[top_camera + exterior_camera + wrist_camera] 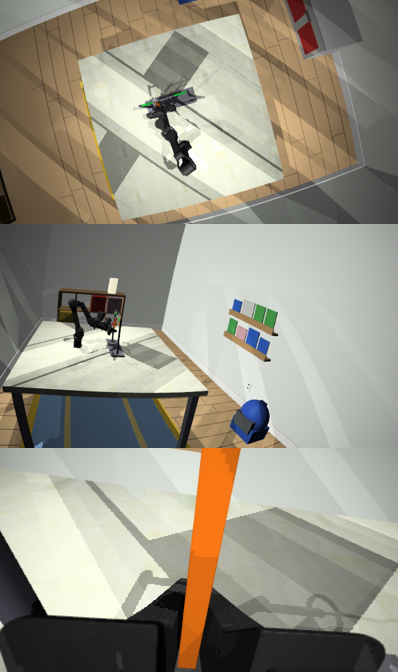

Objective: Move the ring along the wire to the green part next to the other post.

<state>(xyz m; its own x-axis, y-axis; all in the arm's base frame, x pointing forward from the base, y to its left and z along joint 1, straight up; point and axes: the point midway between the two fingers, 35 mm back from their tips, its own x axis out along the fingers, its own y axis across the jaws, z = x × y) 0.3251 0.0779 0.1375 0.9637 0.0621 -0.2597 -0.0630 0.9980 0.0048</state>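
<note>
The orange handle (157, 104) (114, 323) (205, 538) stands upright in my gripper (113, 330) (191, 586), which is shut on its lower part. The pale ring (154, 101) (117, 315) is at the handle's top, around the wire near the inner end of the left green part (147, 104) in the top view. Whether the ring touches the wire is too small to tell. The other green part (180, 94) is at the right. The thin grey wire (167, 98) runs between them. The ring and wire are outside the wrist view.
The dark base (192, 97) (118, 354) carries the posts; the nearer post (119, 335) in the exterior view rises beside the gripper. A dark upright part (15, 580) shows at the wrist view's left edge. Shadows of the stand lie on the pale table top (237, 152) (82, 376).
</note>
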